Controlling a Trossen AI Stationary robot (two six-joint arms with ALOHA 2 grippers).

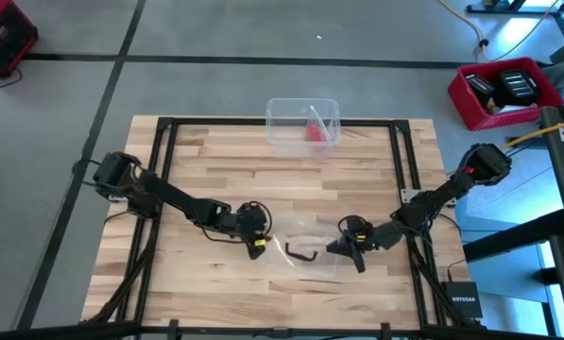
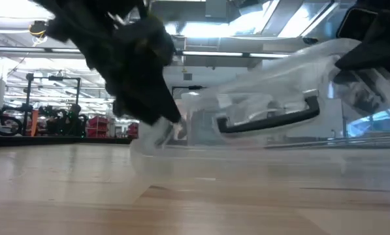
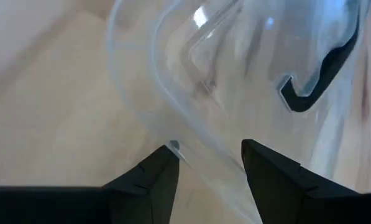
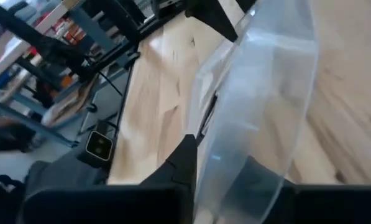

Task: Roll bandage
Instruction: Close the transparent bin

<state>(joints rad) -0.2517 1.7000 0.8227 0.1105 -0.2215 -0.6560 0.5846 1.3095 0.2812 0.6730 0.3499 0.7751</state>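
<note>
Both arms work near the front edge of the table (image 1: 215,170), on a clear plastic lid (image 1: 312,253) with a dark handle (image 1: 303,251).

Left pincer (image 1: 258,242): wide, its fingers (image 3: 153,177) straddling the lid's rim, not closed on it.

Right pincer (image 1: 355,251): narrow, clamped on the lid's opposite edge. Low view shows that side raised, the lid tilted off the wood.

Clear box (image 1: 302,125) sits at the back edge, centre, open-topped. Inside it: the bandage (image 1: 315,128), a small red shape toward the box's right side. Cannot tell whether it is rolled or loose, or whether a wrapper lies with it.

Handling, as judged: the bandage looks light, soft and limp; it should flop and bunch rather than hold shape, and is not fragile. Best taken at one free end, pinched flat, with the other pincer pinning the strip so it can be wound tight. The box walls will crowd a pincer reaching in. The lid is stiff, slick and light; a one-edge grip may slip.
</note>
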